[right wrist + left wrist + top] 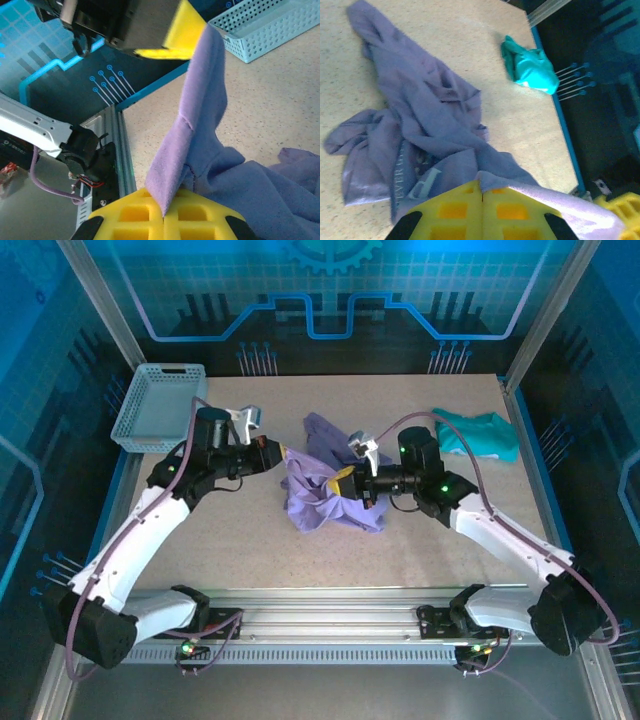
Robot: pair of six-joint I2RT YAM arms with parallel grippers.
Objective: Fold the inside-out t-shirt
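Note:
The lavender t-shirt lies crumpled at the table's middle, partly lifted between both grippers. My left gripper is shut on an edge of the fabric; in the left wrist view its yellow fingers meet with the cloth pinched at their tips. My right gripper is shut on the same stretch of fabric, a short way from the left one. In the right wrist view a taut strip of shirt runs from my right gripper up to the left gripper's yellow finger.
A teal garment lies bunched at the table's back right, near the edge. A light blue perforated basket stands at the back left. An aluminium rail runs along the near edge.

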